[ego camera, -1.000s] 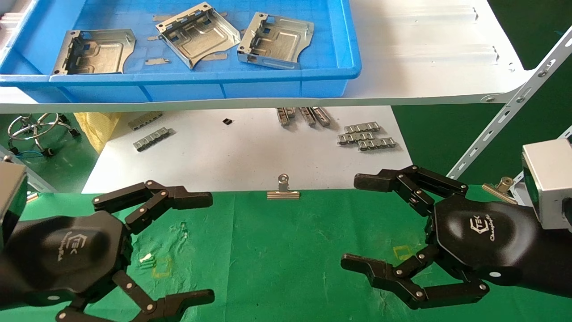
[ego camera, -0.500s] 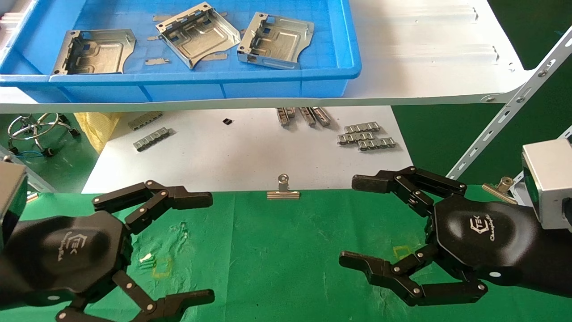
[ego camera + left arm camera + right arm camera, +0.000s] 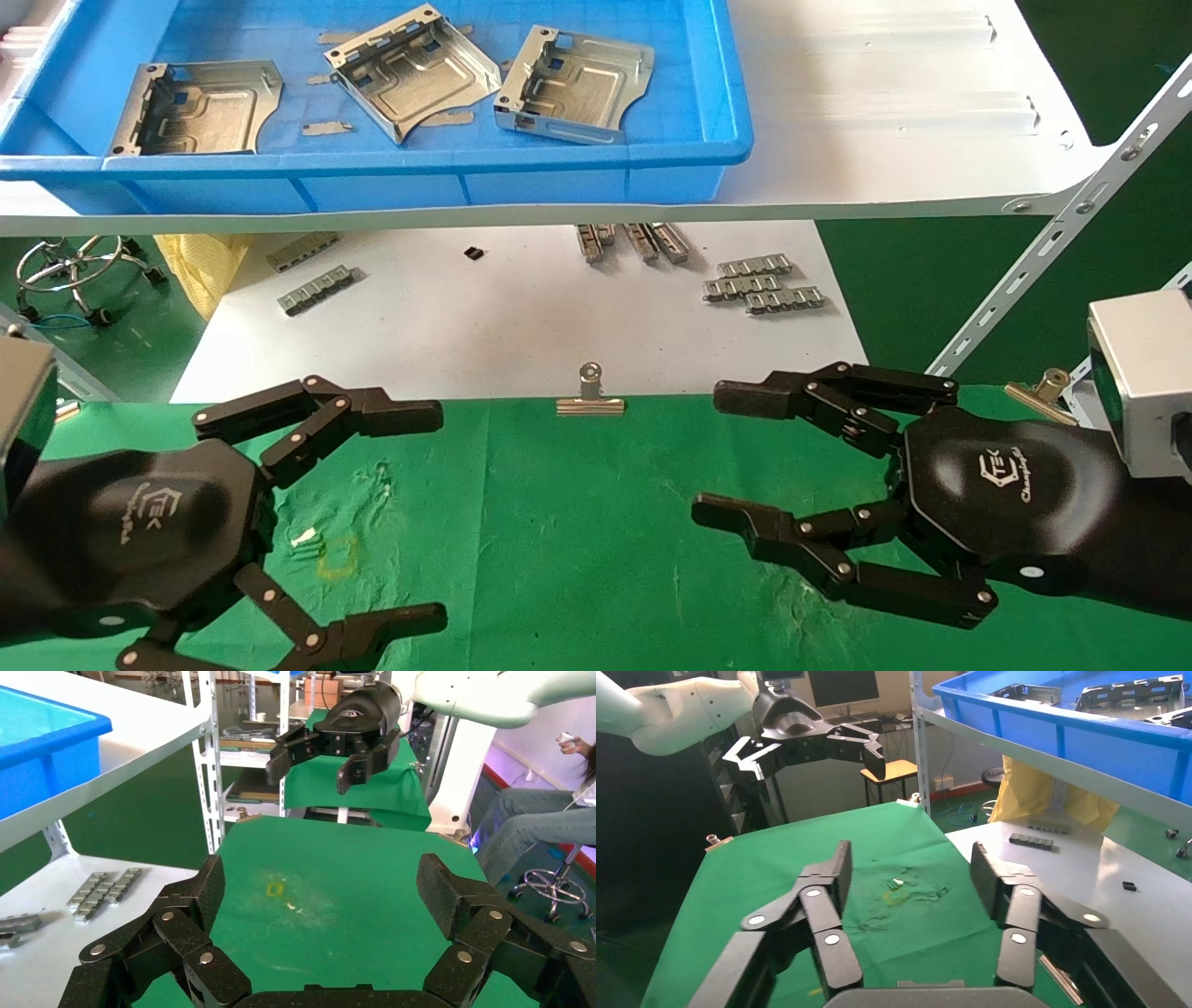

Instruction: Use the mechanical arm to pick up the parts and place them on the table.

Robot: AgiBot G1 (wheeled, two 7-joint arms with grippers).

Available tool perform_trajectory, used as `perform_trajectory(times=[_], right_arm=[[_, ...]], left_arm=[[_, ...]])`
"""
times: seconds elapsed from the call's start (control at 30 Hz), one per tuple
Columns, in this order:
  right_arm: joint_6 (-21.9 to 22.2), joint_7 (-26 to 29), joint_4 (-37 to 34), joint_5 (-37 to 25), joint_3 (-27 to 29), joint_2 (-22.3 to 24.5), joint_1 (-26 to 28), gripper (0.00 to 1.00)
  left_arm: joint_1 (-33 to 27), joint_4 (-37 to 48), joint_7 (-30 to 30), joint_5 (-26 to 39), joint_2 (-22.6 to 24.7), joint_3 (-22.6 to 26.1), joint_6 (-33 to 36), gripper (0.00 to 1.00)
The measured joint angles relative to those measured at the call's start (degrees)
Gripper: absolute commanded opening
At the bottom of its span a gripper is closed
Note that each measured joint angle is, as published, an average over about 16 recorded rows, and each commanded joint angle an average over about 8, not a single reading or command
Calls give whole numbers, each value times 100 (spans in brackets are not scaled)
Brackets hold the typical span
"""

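Three silver sheet-metal parts (image 3: 200,107) (image 3: 414,70) (image 3: 575,84) lie in the blue bin (image 3: 419,177) on the white shelf, and show in the right wrist view (image 3: 1130,692). The left mechanical arm's gripper (image 3: 430,514) is open and empty, high over the near left of the green table (image 3: 577,531). In its wrist view (image 3: 325,888) only green cloth lies between the fingers. The right gripper (image 3: 719,454) is open and empty over the table's right side, with cloth between its fingers in the right wrist view (image 3: 912,871). Both grippers are far from the parts.
The bin sits on a white shelf board (image 3: 885,121) above a white sheet with small grey ridged strips (image 3: 764,284). A binder clip (image 3: 589,396) holds the cloth's far edge. A slanted shelf strut (image 3: 1052,242) stands at the right. A yellow square mark (image 3: 337,556) is on the cloth.
The right gripper has shifted slightly left and its fingers have drawn somewhat closer together, still open. The left gripper and the parts have not moved.
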Motion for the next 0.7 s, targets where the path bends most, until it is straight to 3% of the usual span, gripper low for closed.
perform_trajectory(times=[0.5,0.7], right_arm=[[0,0,0,0,0,0,0,0],[0,0,0,0,0,0,0,0]], left_arm=[[-17,-1,0,4,0,-3,-7,100],[-342,119,-51,112,27,-13,-92,100]])
